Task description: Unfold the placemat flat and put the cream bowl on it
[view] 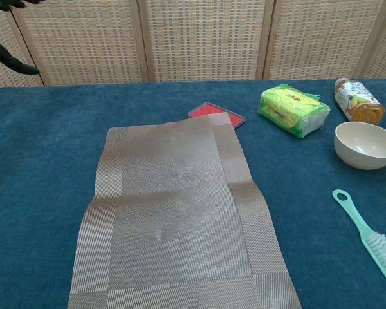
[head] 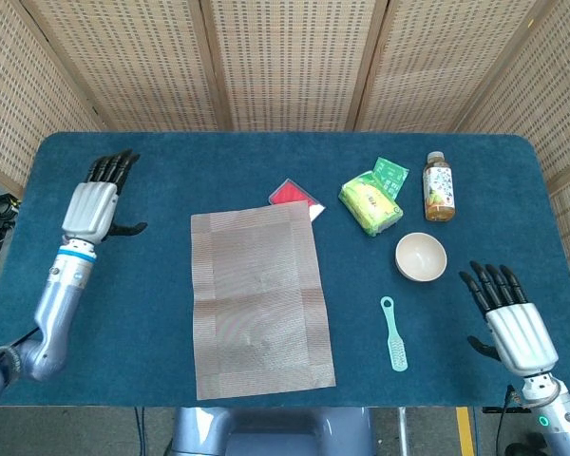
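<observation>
The brown woven placemat (head: 259,296) (view: 177,222) lies unfolded on the blue table, with slight ripples along its fold line. The cream bowl (head: 421,256) (view: 367,145) stands upright to the right of it, empty, apart from the mat. My left hand (head: 95,201) hovers open far left of the placemat, fingers spread, holding nothing; in the chest view only a dark fingertip (view: 13,61) shows at the top left corner. Near the table's front right corner my right hand (head: 511,318) is open, below and right of the bowl.
A red card case (head: 294,198) pokes out from under the mat's far right corner. A yellow-green packet (head: 370,201), a green sachet (head: 391,174) and a juice bottle (head: 438,186) lie behind the bowl. A mint brush (head: 393,334) lies in front of it.
</observation>
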Controlling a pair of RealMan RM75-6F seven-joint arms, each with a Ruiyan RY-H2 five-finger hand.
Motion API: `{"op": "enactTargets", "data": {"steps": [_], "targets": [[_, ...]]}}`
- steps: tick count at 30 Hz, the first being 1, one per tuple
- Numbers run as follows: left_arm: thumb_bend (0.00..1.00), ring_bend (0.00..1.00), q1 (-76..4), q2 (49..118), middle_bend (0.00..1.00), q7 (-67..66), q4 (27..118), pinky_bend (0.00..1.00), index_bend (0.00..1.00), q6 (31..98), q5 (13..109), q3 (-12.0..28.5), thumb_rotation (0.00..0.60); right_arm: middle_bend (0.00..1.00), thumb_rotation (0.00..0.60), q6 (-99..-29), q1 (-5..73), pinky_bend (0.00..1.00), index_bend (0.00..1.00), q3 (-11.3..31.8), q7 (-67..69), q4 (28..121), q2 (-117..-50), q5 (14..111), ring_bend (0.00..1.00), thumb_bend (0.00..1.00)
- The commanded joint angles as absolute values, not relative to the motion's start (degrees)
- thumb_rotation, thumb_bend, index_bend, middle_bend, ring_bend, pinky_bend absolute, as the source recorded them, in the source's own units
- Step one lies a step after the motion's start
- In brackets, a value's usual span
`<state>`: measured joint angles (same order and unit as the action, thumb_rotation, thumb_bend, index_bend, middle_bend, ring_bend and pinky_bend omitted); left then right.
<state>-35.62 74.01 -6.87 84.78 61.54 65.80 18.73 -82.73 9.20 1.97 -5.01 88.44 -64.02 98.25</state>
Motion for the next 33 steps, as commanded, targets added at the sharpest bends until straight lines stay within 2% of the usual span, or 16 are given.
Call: {"op": "enactTargets", "data": {"steps": [1,10,18,27,33], "targets": [[0.0,0.0,-30.78,68.53,0.0,-10.1,92.5,0.0,0.0,66.42,64.75,17.29,0.6,0.0,0.6,-82.33,12.19,0.0,0.12,-1.25,-1.6,83.97,-64.41,105.56,0.0,0.0],[0.0,0.0,-23.78,62.43,0.0,-14.75,103.52,0.0,0.0,74.01,65.48,13.1,0.6,0.0,0.6,-78.55,18.3,0.0,0.16,-4.75,-2.23,81.89,-67.78,116.51,0.0,0.0],[0.0,0.0,-17.97,60.95,0.0,-15.1,106.98,0.0,0.0,81.91,71.39,9.15,0.6,0.0,0.6,-71.8,23.19,0.0,0.2,-6.63,-7.7,81.98,-72.64,122.08,0.0,0.0],[0.0,0.0,-16.39,61.99,0.0,-12.76,103.98,0.0,0.0,82.51,73.46,7.87,0.6,0.0,0.6,-63.39,27.28,0.0,0.21,-7.94,-9.62,82.93,-78.89,121.69,0.0,0.0],[0.0,0.0,-16.3,62.37,0.0,-12.93,103.64,0.0,0.0,82.3,74.2,7.77,0.6,0.0,0.6,-59.7,29.21,0.0,0.22,-7.71,-11.14,84.39,-80.76,119.83,0.0,0.0]]}}
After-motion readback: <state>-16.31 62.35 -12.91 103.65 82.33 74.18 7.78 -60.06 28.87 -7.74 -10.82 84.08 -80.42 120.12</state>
